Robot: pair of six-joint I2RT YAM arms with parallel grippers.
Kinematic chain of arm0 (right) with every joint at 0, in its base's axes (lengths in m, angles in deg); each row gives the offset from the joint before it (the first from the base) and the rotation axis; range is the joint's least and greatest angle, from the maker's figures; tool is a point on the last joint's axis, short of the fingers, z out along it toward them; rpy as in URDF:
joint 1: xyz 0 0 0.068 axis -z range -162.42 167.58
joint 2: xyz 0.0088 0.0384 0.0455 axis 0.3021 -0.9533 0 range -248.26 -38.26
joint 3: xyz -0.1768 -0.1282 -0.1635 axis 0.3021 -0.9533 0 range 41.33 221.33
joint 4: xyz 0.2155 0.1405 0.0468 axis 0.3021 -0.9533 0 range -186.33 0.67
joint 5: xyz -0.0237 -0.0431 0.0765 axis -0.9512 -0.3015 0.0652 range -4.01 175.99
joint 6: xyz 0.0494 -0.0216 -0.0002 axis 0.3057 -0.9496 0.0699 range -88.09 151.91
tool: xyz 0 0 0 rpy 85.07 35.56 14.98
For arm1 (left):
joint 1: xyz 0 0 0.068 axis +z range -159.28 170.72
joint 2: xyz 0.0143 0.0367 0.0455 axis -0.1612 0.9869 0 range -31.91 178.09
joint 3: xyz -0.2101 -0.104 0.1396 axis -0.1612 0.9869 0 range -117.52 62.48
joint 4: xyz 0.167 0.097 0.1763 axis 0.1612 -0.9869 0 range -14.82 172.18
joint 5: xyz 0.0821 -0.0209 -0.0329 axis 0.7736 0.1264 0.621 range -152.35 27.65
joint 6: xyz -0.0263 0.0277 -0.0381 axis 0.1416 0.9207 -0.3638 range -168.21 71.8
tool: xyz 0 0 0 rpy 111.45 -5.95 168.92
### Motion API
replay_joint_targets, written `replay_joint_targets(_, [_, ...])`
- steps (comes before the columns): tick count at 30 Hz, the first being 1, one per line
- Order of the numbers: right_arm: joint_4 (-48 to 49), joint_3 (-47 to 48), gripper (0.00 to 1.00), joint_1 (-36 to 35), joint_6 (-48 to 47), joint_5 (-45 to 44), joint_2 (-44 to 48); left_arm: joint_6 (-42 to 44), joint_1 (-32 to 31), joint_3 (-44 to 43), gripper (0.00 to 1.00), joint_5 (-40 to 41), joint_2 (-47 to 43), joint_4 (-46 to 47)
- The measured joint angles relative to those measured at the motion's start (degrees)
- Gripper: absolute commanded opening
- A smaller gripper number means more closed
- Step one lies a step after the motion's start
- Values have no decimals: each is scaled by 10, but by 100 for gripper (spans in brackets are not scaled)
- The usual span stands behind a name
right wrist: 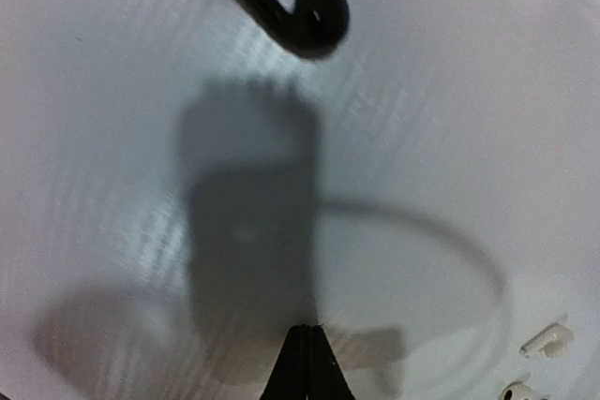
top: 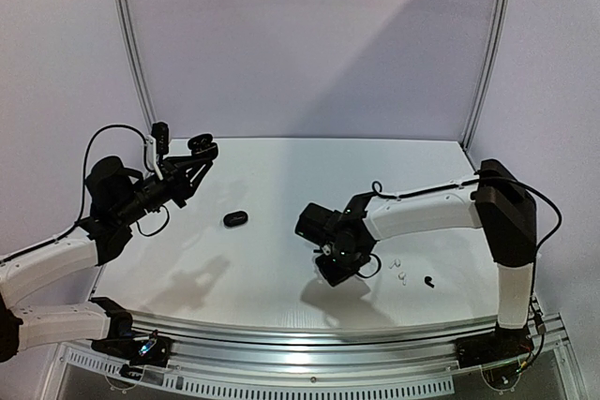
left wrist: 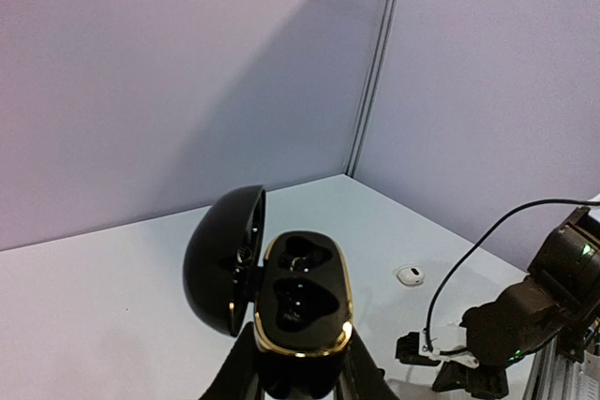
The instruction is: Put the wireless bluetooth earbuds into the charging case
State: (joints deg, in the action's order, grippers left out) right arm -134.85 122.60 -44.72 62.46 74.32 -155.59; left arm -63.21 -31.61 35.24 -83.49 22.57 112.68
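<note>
The right gripper (right wrist: 302, 362), pinched shut on nothing, has a black earbud (right wrist: 295, 11) straight ahead, its stem slanting up-left (the left gripper (left wrist: 302, 370) clamps the open case (left wrist: 300, 302))

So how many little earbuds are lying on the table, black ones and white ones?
Black earbuds: 2
White earbuds: 2
Total: 4 earbuds that show on the table
</note>
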Motion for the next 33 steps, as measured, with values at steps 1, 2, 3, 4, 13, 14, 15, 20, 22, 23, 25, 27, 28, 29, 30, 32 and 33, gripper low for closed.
replay_joint_targets(1, [-4, -20, 0, -1, 17, -5, 13, 0, 0, 0, 0, 0, 0, 0])
replay_joint_targets(2, [-10, -37, 0, -1, 32, -10, 24, 0, 0, 0, 0, 0, 0, 0])
replay_joint_targets(3, [-12, -48, 0, -3, 43, -12, 32, 0, 0, 0, 0, 0, 0, 0])
replay_joint_targets(4, [-15, -61, 0, -3, 56, -16, 41, 0, 0, 0, 0, 0, 0, 0])
replay_joint_targets(13, [-21, -69, 3, -5, 94, -19, 50, 0, 0, 0, 0, 0, 0, 0])
replay_joint_targets(14, [-21, -64, 5, -3, 94, -13, 50, 0, 0, 0, 0, 0, 0, 0])
replay_joint_targets(15, [-22, -58, 7, -1, 95, -11, 50, 0, 0, 0, 0, 0, 0, 0])
replay_joint_targets(20, [28, -9, 4, 15, 86, 30, 50, 0, 0, 0, 0, 0, 0, 0])
replay_joint_targets(22, [50, 6, 3, 26, 85, 49, 45, 1, 0, 0, 0, 0, 0, 0])
replay_joint_targets(23, [57, 12, 3, 28, 85, 53, 38, 2, 0, 0, 0, 0, 0, 0])
replay_joint_targets(25, [66, 24, 3, 37, 82, 63, 21, 4, 0, 0, 0, 1, -1, 0])
replay_joint_targets(27, [70, 36, 2, 41, 78, 67, -4, 5, 0, 0, 0, 2, -2, -1])
replay_joint_targets(28, [71, 42, 1, 42, 76, 69, -17, 5, 0, 0, 0, 2, -1, -1])
replay_joint_targets(29, [70, 48, 1, 43, 75, 71, -27, 5, 0, 0, 0, 2, -1, -1])
replay_joint_targets(30, [70, 55, 0, 46, 73, 73, -38, 5, 0, 0, 0, 2, -1, -1])
replay_joint_targets(32, [68, 72, 0, 48, 70, 73, -47, 5, 0, 0, 0, 2, -1, -1])
replay_joint_targets(33, [69, 79, 0, 49, 69, 72, -52, 6, 0, 0, 0, 2, -1, -1])
